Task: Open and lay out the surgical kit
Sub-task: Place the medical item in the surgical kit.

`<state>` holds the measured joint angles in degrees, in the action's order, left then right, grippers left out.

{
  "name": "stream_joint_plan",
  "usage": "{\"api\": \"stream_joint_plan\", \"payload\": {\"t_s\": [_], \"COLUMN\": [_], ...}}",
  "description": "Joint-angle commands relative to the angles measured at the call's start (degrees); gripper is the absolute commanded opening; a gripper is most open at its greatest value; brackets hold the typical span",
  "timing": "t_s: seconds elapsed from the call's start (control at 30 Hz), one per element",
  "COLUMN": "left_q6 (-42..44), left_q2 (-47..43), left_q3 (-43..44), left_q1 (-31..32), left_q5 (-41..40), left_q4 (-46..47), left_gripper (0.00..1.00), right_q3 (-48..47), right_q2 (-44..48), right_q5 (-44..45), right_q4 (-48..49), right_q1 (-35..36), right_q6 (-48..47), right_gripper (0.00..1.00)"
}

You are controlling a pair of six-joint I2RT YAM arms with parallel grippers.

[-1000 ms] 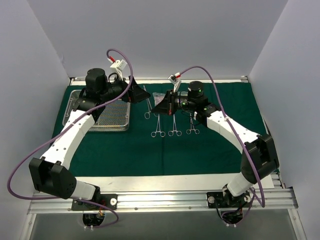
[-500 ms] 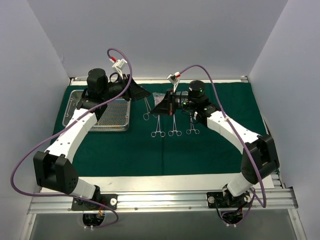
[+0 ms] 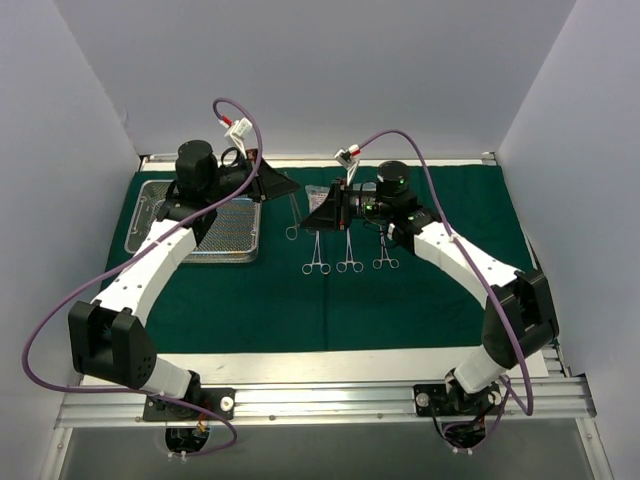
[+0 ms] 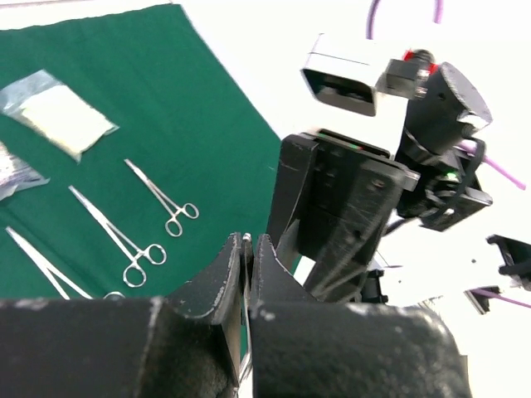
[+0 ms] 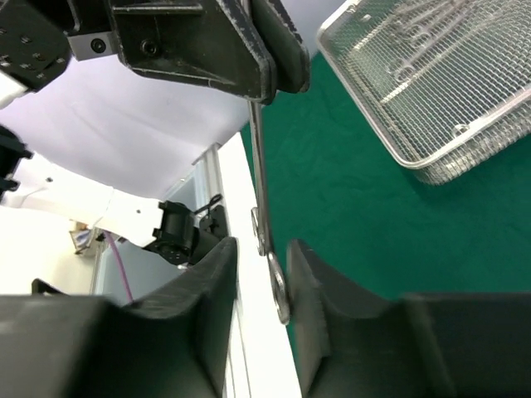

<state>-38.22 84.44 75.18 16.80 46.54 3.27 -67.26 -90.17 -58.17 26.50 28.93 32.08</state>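
**From above:** A dark green cloth [image 3: 250, 310] lies flat across the white desk [image 3: 300, 365]. On its left side sits a rectangular silver wire-mesh tray [image 3: 228, 240]. The left pincer [image 3: 290, 187] is clamped on the tip of a slim steel clamp [image 3: 293, 215], which hangs down with its ring handles lowest. The right pincer [image 3: 322, 212] is just beside it. Three more scissor-handled clamps [image 3: 347, 258] lie in a neat row on the cloth nearby, rings toward the arms, and a small clear pouch [image 3: 317, 192] lies behind them.

**Left wrist:** The matte black fingers [image 4: 228, 274] are pressed almost together, with a sliver of bright metal showing at their tips. Thin polished clamps [image 4: 158, 197] lie slantwise on the cloth. A crinkled clear pouch with a white filling [image 4: 60, 118] lies beyond them.

**Right wrist:** The right pincer [image 5: 261, 278] stands narrowly parted. The clamp's looped handles [image 5: 275, 282] sit in the gap between its curved black fingers. Whether either finger touches the steel cannot be told. The straight shank [image 5: 259, 166] runs up into the left pincer's closed tips [image 5: 265, 83]. To the right, the tray's fine woven mesh and rounded wire rim [image 5: 431, 99] rest on the cloth, with blurred steel instruments inside.
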Motion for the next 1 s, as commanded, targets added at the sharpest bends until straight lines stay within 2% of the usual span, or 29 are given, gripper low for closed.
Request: {"api": "stream_joint_plan", "payload": {"t_s": [0.0, 0.03, 0.13, 0.27, 0.3, 0.4, 0.53, 0.8, 0.97], "left_q6": [0.4, -0.3, -0.9, -1.7, -1.8, -1.9, -2.6, -2.5, -2.3], "left_q2": [-1.6, -1.7, -2.3, -2.7, -2.7, -2.7, -2.7, -2.4, -2.0], "left_q3": [-1.2, -1.4, -2.4, -3.2, -3.2, -2.8, -2.3, -1.3, -1.2], "left_q1": [0.1, 0.2, 0.7, 1.7, 1.9, 2.7, 3.2, 4.0, 4.1], "left_q5": [-3.6, -5.0, -7.9, -10.9, -11.6, -13.5, -14.7, -15.5, -15.3], "left_q4": [2.3, 2.2, 1.5, 0.4, 0.1, -1.3, -1.7, -2.9, -3.1], "left_gripper": [0.02, 0.02, 0.02, 0.02, 0.02, 0.02, 0.02, 0.02, 0.02], "right_q3": [-3.7, -4.4, -7.1, -9.5, -10.8, -12.4, -13.8, -14.4, -14.3], "right_q2": [4.0, 4.6, 6.1, 8.0, 8.1, 8.3, 6.8, 4.5, 3.8], "right_q5": [2.3, 3.7, 10.3, 22.7, 28.7, 38.4, 44.9, 50.5, 51.8], "right_q4": [-4.5, -9.0, -16.0, -22.3, -23.7, -26.2, -30.8, -33.2, -33.5], "right_q1": [0.3, 0.4, 1.1, 4.3, 5.4, 9.3, 12.0, 14.8, 14.8], "right_q6": [-4.8, -6.5, -11.7, -16.9, -18.9, -21.5, -23.9, -25.7, -26.4], "right_gripper": [0.29, 0.36, 0.45, 0.46, 0.45, 0.40, 0.34, 0.25, 0.23]}}
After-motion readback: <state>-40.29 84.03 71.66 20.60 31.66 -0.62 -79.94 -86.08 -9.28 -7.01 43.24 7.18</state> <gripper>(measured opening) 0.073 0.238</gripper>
